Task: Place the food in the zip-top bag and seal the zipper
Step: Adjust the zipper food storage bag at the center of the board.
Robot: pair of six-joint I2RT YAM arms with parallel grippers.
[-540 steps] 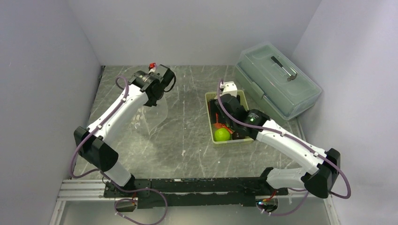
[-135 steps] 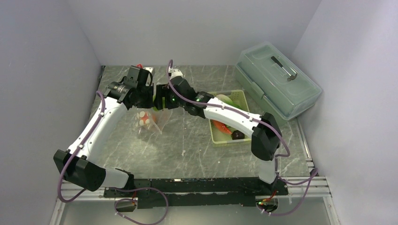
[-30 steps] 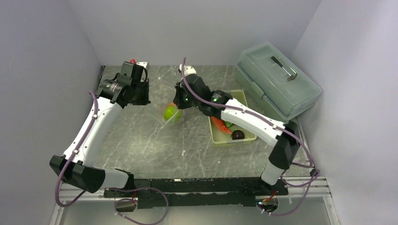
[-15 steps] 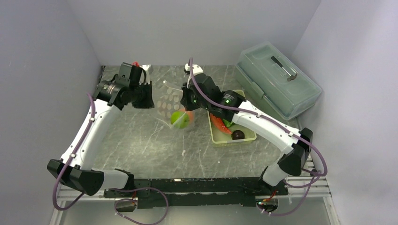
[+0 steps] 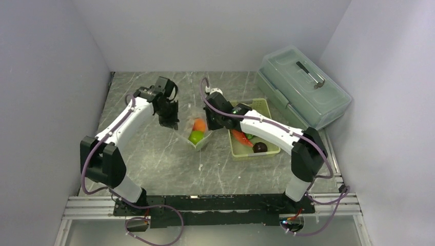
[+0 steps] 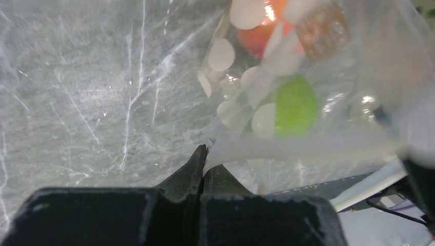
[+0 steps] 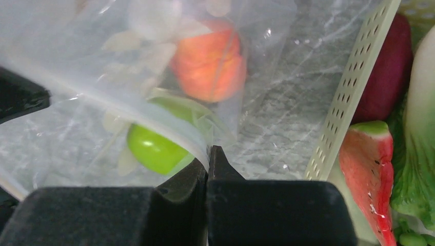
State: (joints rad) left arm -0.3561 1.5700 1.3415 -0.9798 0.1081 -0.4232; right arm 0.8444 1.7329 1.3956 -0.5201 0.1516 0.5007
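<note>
We logged both claws clamped shut on the zip-top bag [image 7: 154, 31]. The left gripper [image 6: 203, 166] pinched one end of the zipper [image 6: 308, 148] and the right gripper [image 7: 208, 161] pinched the mouth edge on the other side, only film between the jaws. The bag sat between them over the table [image 5: 154, 159], just beside the pale green basket [image 7: 354, 87]; we could not tell whether its bottom touched down. The green ball [image 7: 154, 148] and orange-red ball [image 7: 208, 61] were inside. The maroon ball [image 5: 260, 147], red-orange long piece [image 5: 240, 137] and lettuce [image 7: 415, 169] lay in the basket, so we judged loading partly done and sealing not begun. To do this step well, we reckoned: hold the mouth above the balls, settle the pouch near the basket, pinch firmly with the left, and free the right claw only once the mouth gapes steady. Risks: film slipping, mouth collapsing
</note>
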